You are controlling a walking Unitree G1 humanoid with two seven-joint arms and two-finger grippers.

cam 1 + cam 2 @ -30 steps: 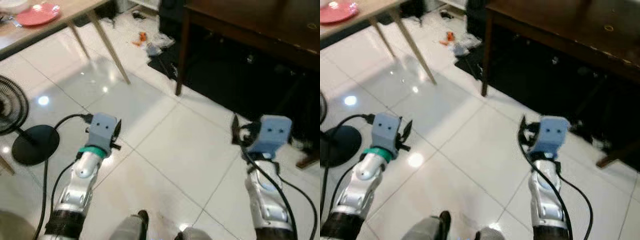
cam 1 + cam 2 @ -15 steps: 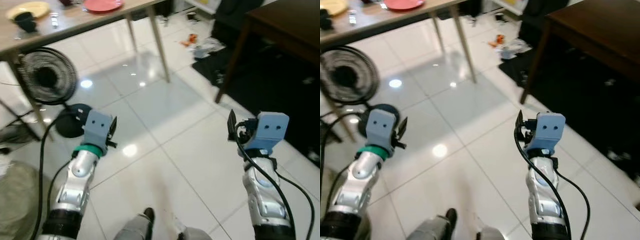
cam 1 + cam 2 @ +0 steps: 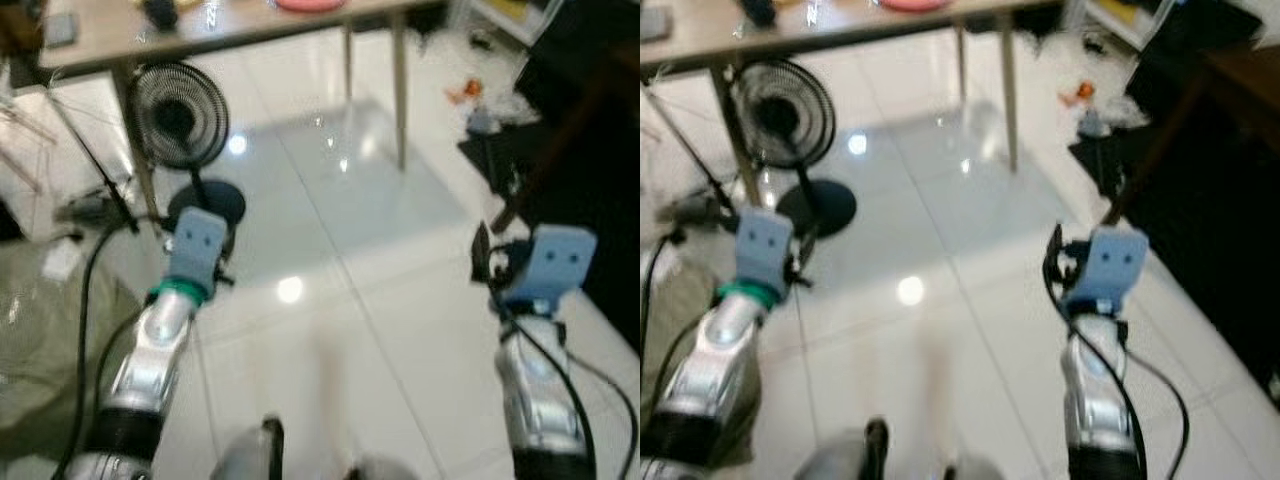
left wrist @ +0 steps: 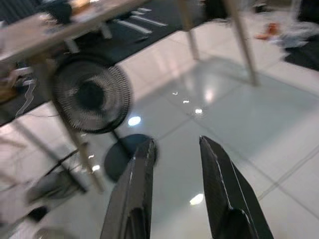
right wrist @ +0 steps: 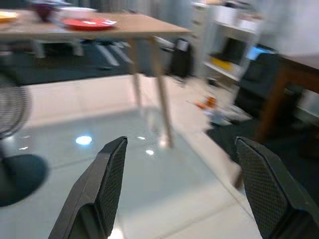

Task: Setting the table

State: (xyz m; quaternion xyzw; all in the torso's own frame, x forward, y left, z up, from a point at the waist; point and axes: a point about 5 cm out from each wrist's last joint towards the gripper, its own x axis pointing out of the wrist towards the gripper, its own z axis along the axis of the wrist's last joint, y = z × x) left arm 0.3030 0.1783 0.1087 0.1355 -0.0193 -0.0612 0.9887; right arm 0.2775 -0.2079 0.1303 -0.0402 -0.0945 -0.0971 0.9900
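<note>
View swings left over the last second: the dark wooden table that took up the far right a second ago is now mostly out at the right edge, and the light wood desk (image 3: 250, 30) sits across the far top of the head views. That's camera motion, the robot turning, not things moving; frames are blurred, consistent with walking. The red plate (image 5: 89, 23) is on the desk's far right end, with a dark cup-like item (image 3: 160, 12) further left on it, too blurred to identify. A standing fan (image 3: 180, 120) is on the white tile floor (image 3: 380, 300) just in front of the desk's left leg, its round base near the left arm. Some litter, including an orange bit (image 3: 462, 92), lies far right by the dark furniture. Left pincer (image 4: 174, 164) is empty, with a narrow gap between its fingers, pointing at the fan and floor. Right pincer (image 5: 179, 174) is empty, fingers spread wide, pointing toward the desk leg and the plate. Both arms are held out low in front, well short of the desk, touching nothing. My read: this is the approach phase, no tableware handled yet. The turn is still lining the robot up on the desk, so next is turning further left while steering clear of the fan and its cable (image 3: 95, 260) on the left.
</note>
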